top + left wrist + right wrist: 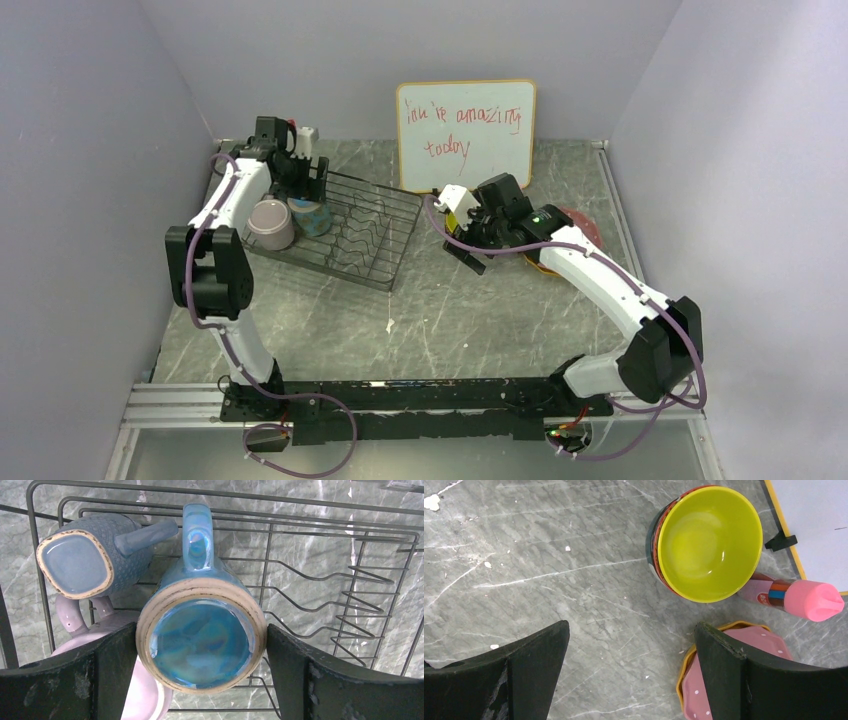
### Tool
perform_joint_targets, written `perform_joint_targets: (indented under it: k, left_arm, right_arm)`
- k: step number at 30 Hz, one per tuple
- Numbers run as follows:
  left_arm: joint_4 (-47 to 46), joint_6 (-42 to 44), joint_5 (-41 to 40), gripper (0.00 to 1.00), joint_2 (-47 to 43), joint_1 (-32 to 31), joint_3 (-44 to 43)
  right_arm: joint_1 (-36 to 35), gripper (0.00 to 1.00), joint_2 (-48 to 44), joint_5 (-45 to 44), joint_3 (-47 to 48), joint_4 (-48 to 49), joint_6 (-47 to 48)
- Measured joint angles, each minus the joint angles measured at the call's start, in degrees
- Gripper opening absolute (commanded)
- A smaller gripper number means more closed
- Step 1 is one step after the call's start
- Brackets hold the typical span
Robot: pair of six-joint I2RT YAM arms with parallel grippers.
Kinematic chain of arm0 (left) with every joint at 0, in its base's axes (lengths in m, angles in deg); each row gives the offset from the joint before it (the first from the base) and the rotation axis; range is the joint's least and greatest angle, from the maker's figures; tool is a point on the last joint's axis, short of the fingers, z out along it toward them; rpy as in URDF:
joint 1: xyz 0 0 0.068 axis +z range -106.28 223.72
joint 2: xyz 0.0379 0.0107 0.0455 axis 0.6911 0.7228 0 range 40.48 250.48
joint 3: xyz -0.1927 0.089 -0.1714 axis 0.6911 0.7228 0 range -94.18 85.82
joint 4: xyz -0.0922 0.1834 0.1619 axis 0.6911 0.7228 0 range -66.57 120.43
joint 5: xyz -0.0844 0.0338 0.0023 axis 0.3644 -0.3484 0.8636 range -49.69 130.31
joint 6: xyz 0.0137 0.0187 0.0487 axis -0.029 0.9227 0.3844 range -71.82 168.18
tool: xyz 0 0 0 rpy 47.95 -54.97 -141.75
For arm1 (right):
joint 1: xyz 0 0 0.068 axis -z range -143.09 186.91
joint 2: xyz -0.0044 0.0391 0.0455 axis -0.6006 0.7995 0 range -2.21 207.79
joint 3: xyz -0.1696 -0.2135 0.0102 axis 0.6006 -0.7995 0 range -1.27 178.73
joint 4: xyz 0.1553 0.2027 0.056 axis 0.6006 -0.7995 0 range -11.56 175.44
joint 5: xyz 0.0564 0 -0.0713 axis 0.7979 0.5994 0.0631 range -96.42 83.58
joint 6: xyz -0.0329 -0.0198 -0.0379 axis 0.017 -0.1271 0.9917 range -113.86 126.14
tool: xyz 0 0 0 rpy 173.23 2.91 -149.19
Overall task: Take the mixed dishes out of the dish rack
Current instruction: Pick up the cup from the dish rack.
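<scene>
While the left gripper [201, 655] hung over the dish rack [320, 575], its jaws stood wide, released, flanking the upturned base of the blue mug [200, 625] at frame centre; contact could not be judged. Small textured blue mug [82, 560] lay tipped at upper left, lilac mug [145, 700] at lower left. Right gripper [631, 635] was equally spread, empty, over the table [549, 555]. Yellow bowl [706, 542] sat upper right of that view, nested in another bowl. Pink bottle [804, 597] lay beside it. Pink speckled plate [704, 695] rested on an orange-yellow plate [684, 672] at lower right.
</scene>
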Motion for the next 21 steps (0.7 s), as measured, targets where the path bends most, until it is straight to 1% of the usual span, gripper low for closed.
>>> perform_joint_targets:
  k: [12,14,16,21]
  left_arm:
    - [-2.14,-0.22,0.13,0.93,0.50,-0.02,1.46]
    - [-2.25,-0.22,0.15,0.89,0.61,-0.02,1.46]
    - [-2.27,-0.22,0.20,0.82,0.63,-0.04,1.49]
    - [-2.21,-0.09,0.52,0.56,0.63,-0.04,1.46]
  right_arm:
    - [0.00,0.99,0.39,0.00,0.00,0.00,0.09]
    - [0.00,0.99,0.48,0.00,0.00,0.00,0.17]
    - [0.00,0.99,0.48,0.00,0.00,0.02,0.17]
    - [0.00,0.99,0.48,0.00,0.00,-0.02,0.17]
